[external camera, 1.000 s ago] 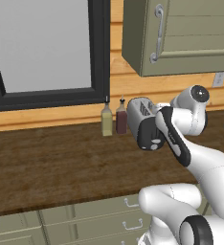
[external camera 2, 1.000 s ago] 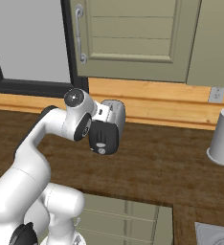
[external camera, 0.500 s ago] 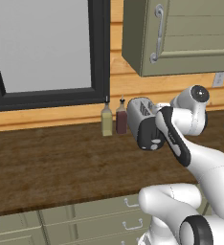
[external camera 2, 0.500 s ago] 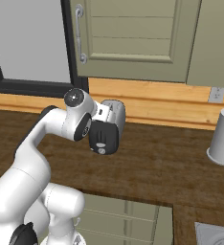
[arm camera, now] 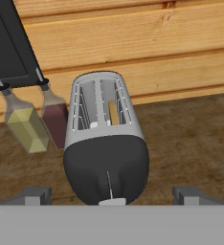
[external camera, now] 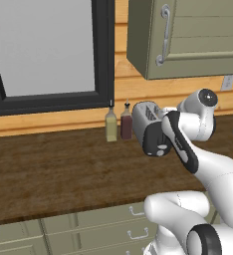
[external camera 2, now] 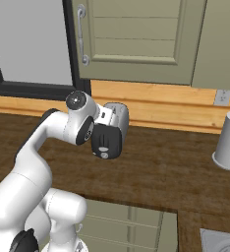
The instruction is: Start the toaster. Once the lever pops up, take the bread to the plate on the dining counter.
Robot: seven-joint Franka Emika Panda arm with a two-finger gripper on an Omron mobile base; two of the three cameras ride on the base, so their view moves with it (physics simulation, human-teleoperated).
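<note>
The toaster [arm camera: 106, 143] stands on the dark wood table [external camera: 49, 169], pushed back against the plank wall under the wall cabinet, with its rounded black end turned out toward the robot. That puts the lever [arm camera: 112, 202] low on the front face, right where the arm can come at it. Two slim bottles, one yellowish [arm camera: 25, 125] and one dark red [arm camera: 54, 117], stand just beside the toaster on the window side, close enough that I'd expect the approach to favour the other flank. In one slot a thin tan edge shows, which I take to be the bread [arm camera: 113, 113] already loaded. The end effector [arm camera: 112, 196] hangs in front of the black end, fingers spread wide to either side and holding nothing, aimed squarely at the lever. It seems to be waiting for the lever to pop up after the push down, which has already happened. A pale grey canister [external camera 2: 228, 140] stands well apart, further along the table
</note>
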